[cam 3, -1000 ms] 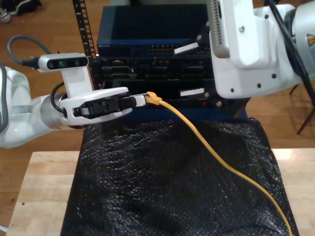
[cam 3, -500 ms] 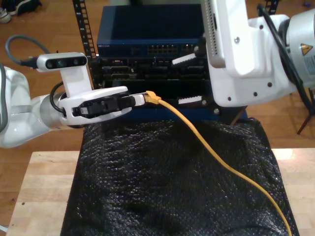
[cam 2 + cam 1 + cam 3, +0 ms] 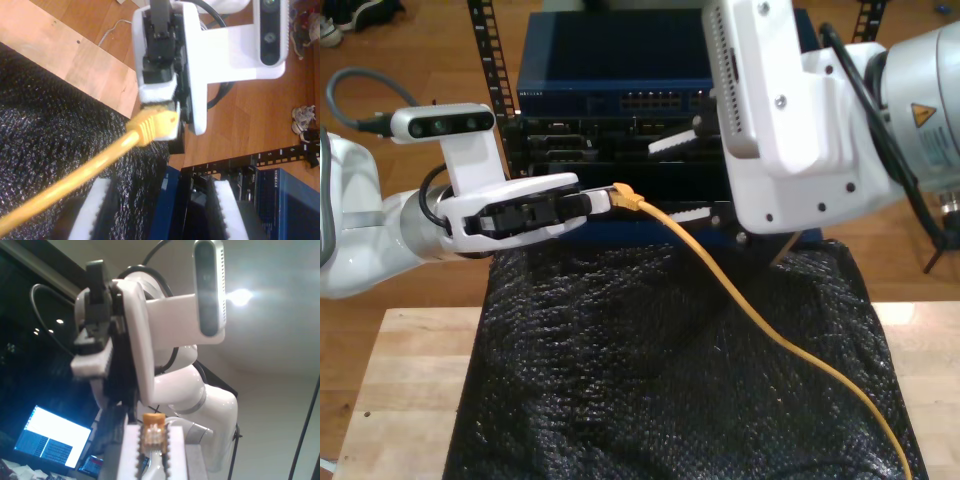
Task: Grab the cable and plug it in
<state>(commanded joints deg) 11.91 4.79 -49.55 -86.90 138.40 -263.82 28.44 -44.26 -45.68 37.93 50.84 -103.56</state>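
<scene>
My first gripper (image 3: 604, 200), at the exterior view's left, pinched the cable (image 3: 720, 275) at its plug before the rack (image 3: 610, 95); my second gripper (image 3: 682, 178) hung open nearby.

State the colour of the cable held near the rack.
Yellow-orange; the cable shows best in the exterior view.

- Both arms (image 3: 365, 225) were clad in glossy white shells, with a grey metal band at one joint.
- A silver-and-white camera bar (image 3: 440, 123) with dark lenses was mounted on a white bracket, and a grey cable (image 3: 355, 90) was looped into its end.
- My first gripper (image 3: 588, 203) was built white outside, black inside.
- My second gripper (image 3: 692, 175) was fitted with white, saw-toothed finger pads (image 3: 672, 142).
- Dark screws (image 3: 782, 100) were seen on the big white housing and a yellow warning triangle on the grey metal joint beside it, trailed by black cables (image 3: 865, 95).
</scene>
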